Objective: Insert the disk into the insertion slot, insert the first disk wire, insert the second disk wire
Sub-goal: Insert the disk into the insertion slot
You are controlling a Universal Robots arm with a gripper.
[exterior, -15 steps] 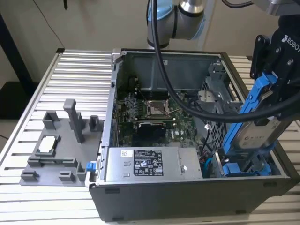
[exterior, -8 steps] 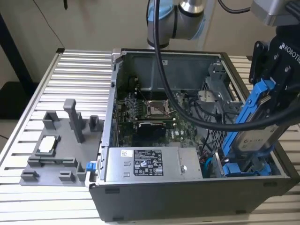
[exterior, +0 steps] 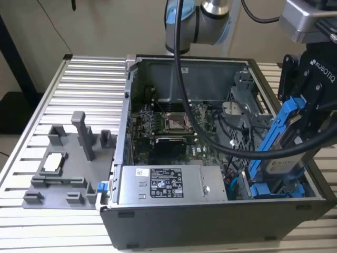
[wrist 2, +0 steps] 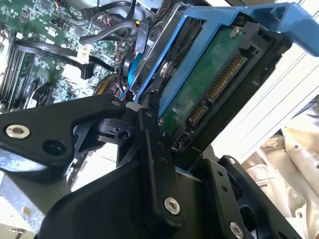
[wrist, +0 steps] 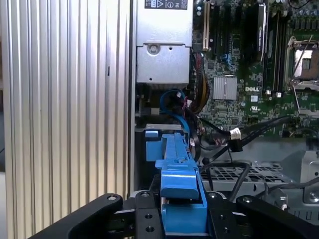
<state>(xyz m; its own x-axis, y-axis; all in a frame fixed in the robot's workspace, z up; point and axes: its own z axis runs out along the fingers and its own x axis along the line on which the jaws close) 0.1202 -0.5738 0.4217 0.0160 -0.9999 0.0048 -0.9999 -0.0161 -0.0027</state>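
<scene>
— While the black two-finger gripper (exterior: 304, 113) hangs at three o'clock in the exterior view, what does it carry?

— It is clamped on the disk (exterior: 279, 142), a flat rectangular silver-grey drive clipped in a bright blue plastic carrier frame. In the first wrist view its fingers (wrist: 144, 219) press on either side of the frame's blue end tab.

— And where does the disk sit?

— Over the open dark grey computer case (exterior: 158, 224), toward four o'clock from the green motherboard (exterior: 174, 124). It stands tilted: the upper end leans toward one o'clock, and the lower end dips inside the case's corner. I cannot tell whether it is seated in a slot.

— What shows on its underside?

— In the second wrist view, a green circuit board with a row of gold connector contacts on the disk (wrist 2: 209, 84), held by the gripper (wrist 2: 187, 167).

— Anything beside it?

— A large grey labelled power-supply box (exterior: 168, 184) lies at nine o'clock from the disk's lower end. Thin blue cables (wrist: 174, 99) curl between the box (wrist: 164, 50) and the disk (wrist: 177, 169) in the first wrist view. The case rests on a ribbed aluminium table (exterior: 89, 79).
</scene>
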